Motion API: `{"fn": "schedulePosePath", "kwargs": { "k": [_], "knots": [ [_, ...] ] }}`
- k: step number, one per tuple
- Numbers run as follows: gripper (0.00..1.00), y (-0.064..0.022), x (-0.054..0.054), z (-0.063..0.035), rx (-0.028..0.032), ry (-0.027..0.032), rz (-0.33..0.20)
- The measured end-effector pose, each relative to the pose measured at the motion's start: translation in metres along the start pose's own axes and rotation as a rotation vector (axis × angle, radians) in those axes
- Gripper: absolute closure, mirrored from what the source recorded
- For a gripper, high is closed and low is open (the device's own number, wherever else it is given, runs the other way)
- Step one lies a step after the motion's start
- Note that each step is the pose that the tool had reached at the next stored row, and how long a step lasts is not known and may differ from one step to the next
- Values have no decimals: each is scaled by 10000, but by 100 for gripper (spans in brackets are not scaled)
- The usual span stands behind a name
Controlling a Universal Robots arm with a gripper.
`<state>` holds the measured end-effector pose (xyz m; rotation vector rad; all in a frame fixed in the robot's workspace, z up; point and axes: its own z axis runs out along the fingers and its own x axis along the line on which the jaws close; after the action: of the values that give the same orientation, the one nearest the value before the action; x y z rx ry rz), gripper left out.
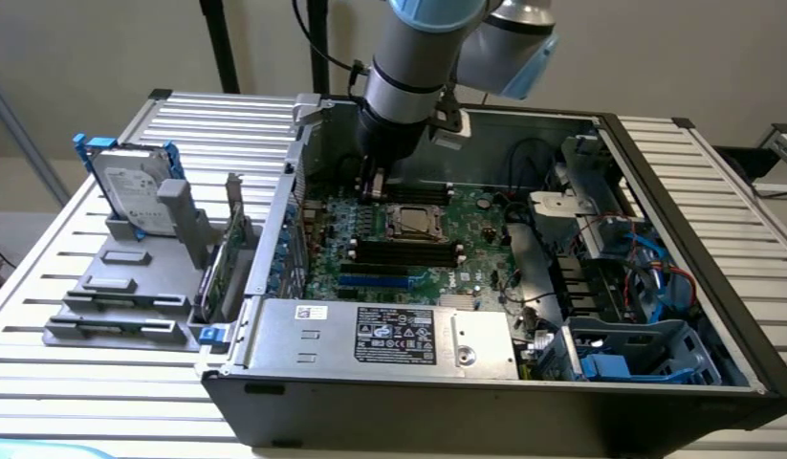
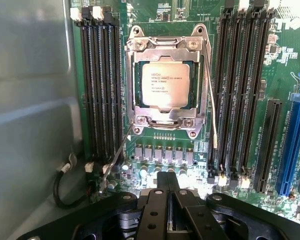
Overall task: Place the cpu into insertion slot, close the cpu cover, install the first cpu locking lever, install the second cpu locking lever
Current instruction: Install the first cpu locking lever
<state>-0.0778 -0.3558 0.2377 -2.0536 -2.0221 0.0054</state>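
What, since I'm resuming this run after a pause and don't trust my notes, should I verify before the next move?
1. CPU flat in slot: ok.
2. Cover down over the CPU: ok.
3. Side lever latched: not ok, it angles off the cover.
4. Corner lever latched: not ok, it swings out towards the claw.
5. Claw empty: ok, shut on nothing.
6. Claw clearance above the board: cannot tell.

Slatted table (image 1: 61, 382) bears open computer case (image 1: 495, 416) and grey drive rack (image 1: 125, 296).
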Motion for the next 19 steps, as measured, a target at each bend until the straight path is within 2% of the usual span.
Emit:
{"fn": "schedulePosePath", "kwargs": {
  "k": [2,9,17,19],
  "knots": [
    [89,-6,1,-9,-29,114,169],
    [89,-13,3,-16,-169,418,956],
    [89,-13,3,-16,-396,674,2141],
    [89,-13,3,-15,-416,722,2413]
  ]
}}
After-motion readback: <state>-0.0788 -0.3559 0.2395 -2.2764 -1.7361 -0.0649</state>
